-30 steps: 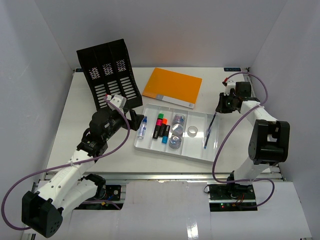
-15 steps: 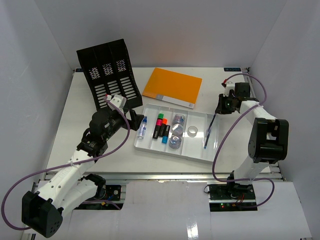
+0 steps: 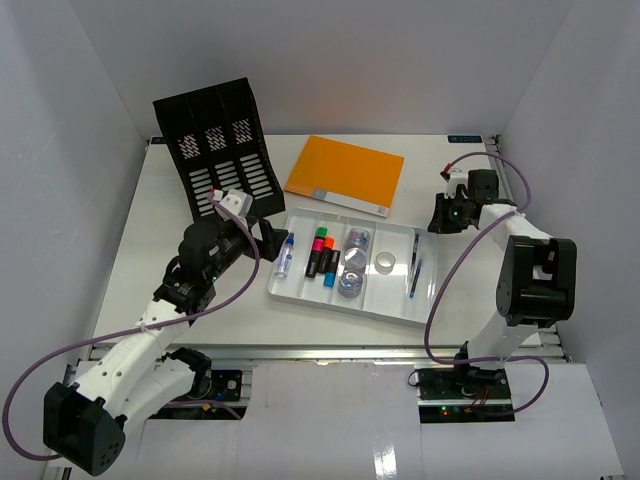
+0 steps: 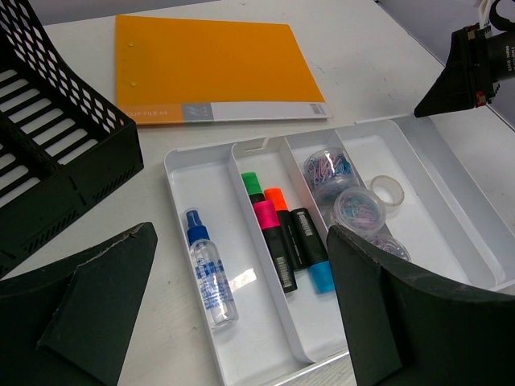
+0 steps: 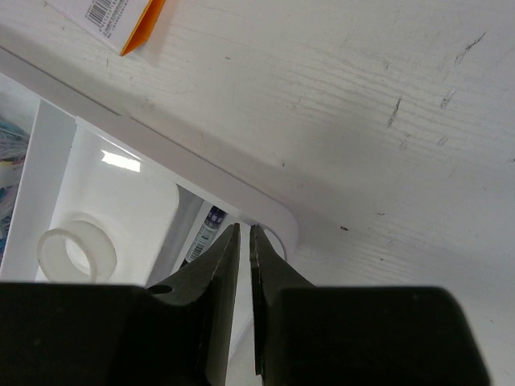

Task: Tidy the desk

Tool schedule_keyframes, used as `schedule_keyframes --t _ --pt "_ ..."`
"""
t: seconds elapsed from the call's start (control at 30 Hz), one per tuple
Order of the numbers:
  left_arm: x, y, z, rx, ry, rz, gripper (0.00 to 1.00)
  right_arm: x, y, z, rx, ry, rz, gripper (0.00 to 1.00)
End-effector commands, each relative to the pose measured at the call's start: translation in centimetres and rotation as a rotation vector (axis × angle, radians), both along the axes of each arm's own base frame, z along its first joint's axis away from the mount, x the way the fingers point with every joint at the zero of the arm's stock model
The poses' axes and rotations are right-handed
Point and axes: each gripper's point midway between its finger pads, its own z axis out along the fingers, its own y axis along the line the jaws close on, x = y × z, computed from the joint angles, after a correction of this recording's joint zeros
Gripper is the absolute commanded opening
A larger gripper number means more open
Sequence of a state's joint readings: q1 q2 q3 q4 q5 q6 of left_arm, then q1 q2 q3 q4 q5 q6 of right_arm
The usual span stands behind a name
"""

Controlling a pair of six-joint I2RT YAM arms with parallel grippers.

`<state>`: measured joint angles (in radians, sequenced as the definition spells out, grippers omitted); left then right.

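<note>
Tabletop (image 3: 150,270) is big, white and flat, and it fills the space in front of both arms. Its long side runs from left to right. A metal rail (image 3: 330,352) runs along its near edge, where the arms are bolted on.

A white tray (image 3: 350,308) lies near the middle of the tabletop, turned a little so its right end sits nearer the rail. Going from left to right, it holds a small spray bottle (image 3: 286,255), some bright markers (image 3: 322,255), little clear jars (image 3: 353,270) with colored bits inside, a ring of tape (image 3: 384,262) and two dark pens (image 3: 414,265). The pens lie flat in the last slot on the right, and their long sides run from far to near.

A black file rack (image 3: 220,150) stands at the far left and leans back. An orange folder (image 3: 345,172) lies flat just behind the tray, close to the rack.

The left gripper (image 4: 241,232) hangs just beside the left end of the tray, with the rack close behind it. Its jaws are wide apart and hold nothing. The right gripper (image 5: 239,229) is over the far right corner of the tray. Its jaws are almost together, with only a thin gap, and nothing is between them. One pen's end shows just past the tips.
</note>
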<state>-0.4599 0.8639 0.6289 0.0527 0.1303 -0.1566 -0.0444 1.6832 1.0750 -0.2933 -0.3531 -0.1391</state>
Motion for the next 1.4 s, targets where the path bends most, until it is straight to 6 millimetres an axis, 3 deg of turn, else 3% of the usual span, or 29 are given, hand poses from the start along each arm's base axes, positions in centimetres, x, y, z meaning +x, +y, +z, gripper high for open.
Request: schedule_keyframes --t 0.0,0.3,0.43,0.53,0.63,0.8,0.9,1.1,1.37 --pt "-0.2 0.4 0.6 0.0 -0.025 0.007 0.98 -0.4 0.6 1.8 0.016 -0.048 0.037 0.16" --pt "-0.1 0.4 0.5 0.001 -0.021 0.008 0.98 0.0 3.6 6.1 0.082 -0.151 0.267 0.24" --pt "0.0 0.4 0.1 0.008 -0.012 0.015 0.98 1.5 5.1 7.9 0.092 -0.192 0.317 0.35" --pt "0.1 0.5 -0.1 0.013 -0.006 0.022 0.98 2.5 7.4 8.7 0.095 -0.205 0.363 0.47" --pt "0.2 0.6 -0.3 0.021 -0.002 0.027 0.98 4.8 8.4 9.5 0.135 -0.198 0.339 0.52" --pt "0.5 0.6 -0.7 0.033 0.007 0.027 0.98 7.3 10.0 7.6 0.287 -0.049 0.227 0.52" --pt "0.6 0.6 -0.9 0.039 0.01 0.03 0.98 7.9 10.7 5.1 0.355 0.053 0.18 0.52" --pt "0.8 0.6 -1.1 0.044 0.018 0.036 0.98 8.8 11.6 3.0 0.488 0.179 0.136 0.55" --pt "1.0 0.5 -1.5 0.053 0.03 0.029 0.98 10.6 9.6 1.6 0.531 0.195 0.053 0.55"
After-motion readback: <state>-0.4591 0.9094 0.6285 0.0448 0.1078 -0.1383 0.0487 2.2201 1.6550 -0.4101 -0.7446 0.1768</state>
